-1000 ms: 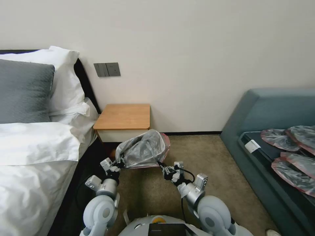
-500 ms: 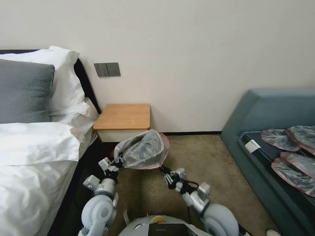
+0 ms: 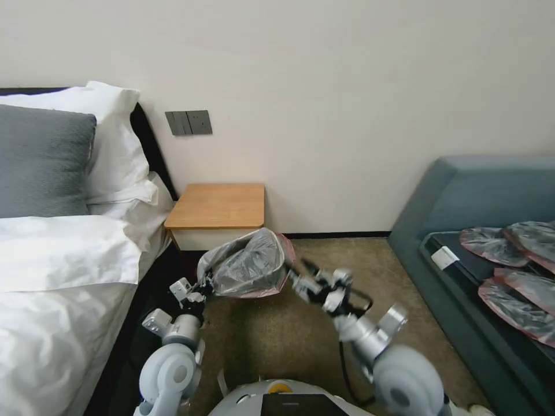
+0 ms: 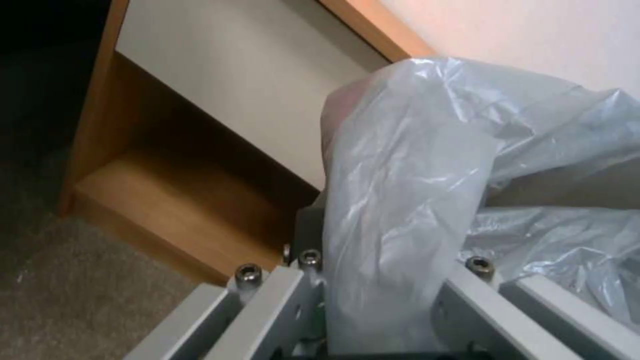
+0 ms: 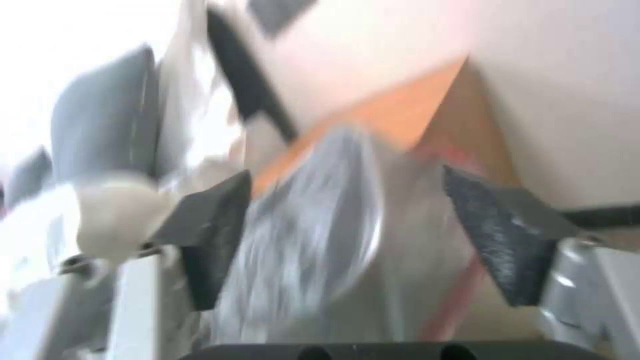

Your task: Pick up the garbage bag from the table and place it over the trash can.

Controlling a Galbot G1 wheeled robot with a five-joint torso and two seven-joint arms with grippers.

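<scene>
The garbage bag [image 3: 247, 266], crinkly grey plastic with a pinkish-red rim, hangs puffed up just in front of the table [image 3: 217, 205]. It hides the trash can. My left gripper [image 3: 202, 284] is shut on the bag's left edge; in the left wrist view the garbage bag [image 4: 400, 210] is bunched between that gripper's [image 4: 380, 285] fingers, with the table's lower shelf [image 4: 160, 200] behind it. My right gripper [image 3: 298, 273] is open at the bag's right rim. In the right wrist view its black pads [image 5: 213, 230] stand wide apart, with the garbage bag [image 5: 320, 240] ahead of them.
A bed [image 3: 58, 260] with white linen and pillows lies close on the left. A teal sofa [image 3: 462, 196] on the right carries several flat red-rimmed bags [image 3: 520, 289]. Brown carpet [image 3: 277, 341] lies open between them, and the wall stands behind the table.
My right gripper let go of the bag's right rim, dropped back, then swung up and right to the rim again, now open. The left gripper and the bag drifted slightly left.
</scene>
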